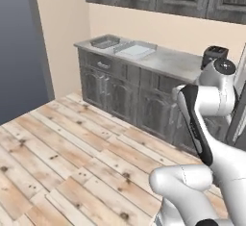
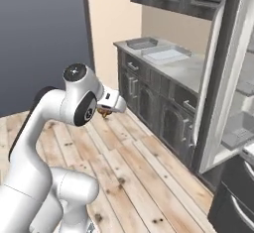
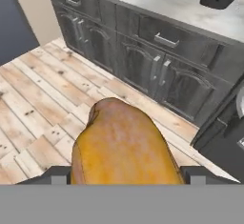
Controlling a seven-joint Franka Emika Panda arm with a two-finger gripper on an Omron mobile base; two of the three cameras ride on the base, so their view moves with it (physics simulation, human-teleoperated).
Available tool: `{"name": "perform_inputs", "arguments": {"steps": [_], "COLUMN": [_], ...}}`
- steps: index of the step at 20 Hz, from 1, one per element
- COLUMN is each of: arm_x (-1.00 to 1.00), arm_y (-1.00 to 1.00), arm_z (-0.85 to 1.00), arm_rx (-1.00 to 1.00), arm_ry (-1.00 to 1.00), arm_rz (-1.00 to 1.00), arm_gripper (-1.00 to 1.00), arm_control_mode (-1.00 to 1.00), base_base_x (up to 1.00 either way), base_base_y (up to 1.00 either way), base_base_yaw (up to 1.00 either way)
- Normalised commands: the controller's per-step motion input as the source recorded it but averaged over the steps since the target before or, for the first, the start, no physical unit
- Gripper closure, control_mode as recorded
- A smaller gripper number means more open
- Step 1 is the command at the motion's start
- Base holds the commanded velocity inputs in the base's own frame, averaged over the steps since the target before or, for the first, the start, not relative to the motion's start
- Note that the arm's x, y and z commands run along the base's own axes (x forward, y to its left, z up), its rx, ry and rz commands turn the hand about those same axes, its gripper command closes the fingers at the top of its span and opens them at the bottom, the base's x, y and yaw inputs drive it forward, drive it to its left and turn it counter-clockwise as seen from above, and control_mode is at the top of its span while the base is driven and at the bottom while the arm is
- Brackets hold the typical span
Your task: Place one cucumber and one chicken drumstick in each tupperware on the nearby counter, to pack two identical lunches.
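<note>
Golden-brown chicken drumstick (image 3: 125, 144) sits pinched in the pincer (image 3: 126, 173), held above the floor; we judge it in transit toward the tupperware (image 1: 134, 51) on the surface (image 1: 178, 62), well apart.

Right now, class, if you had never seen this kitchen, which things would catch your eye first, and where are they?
First, the golden-brown chicken drumstick held in the gripper, looming large in the hand view above the plank floor. Next, the white arm rising in the foreground. Then the two tupperware trays side by side at the far end of the marbled counter, with a black toaster nearer.
</note>
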Motion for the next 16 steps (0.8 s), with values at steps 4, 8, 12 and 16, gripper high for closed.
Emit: {"name": "perform_inputs", "arguments": {"steps": [4,8,12,16], "arm_x": [0.0,0.0,0.0,0.0], "arm_y": [0.0,0.0,0.0,0.0], "arm_z": [0.0,0.0,0.0,0.0], "arm_rx": [0.0,0.0,0.0,0.0], "arm_ry": [0.0,0.0,0.0,0.0], "arm_rz": [0.0,0.0,0.0,0.0], "arm_gripper": [1.0,1.0,1.0,1.0], "arm_control_mode": [1.0,1.0,1.0,1.0], "base_base_x": [1.0,1.0,1.0,1.0], "base_base_y": [0.9,0.76,0.68,0.75], "base_base_yaw": [0.07,-0.04,-0.15,-0.29]}}
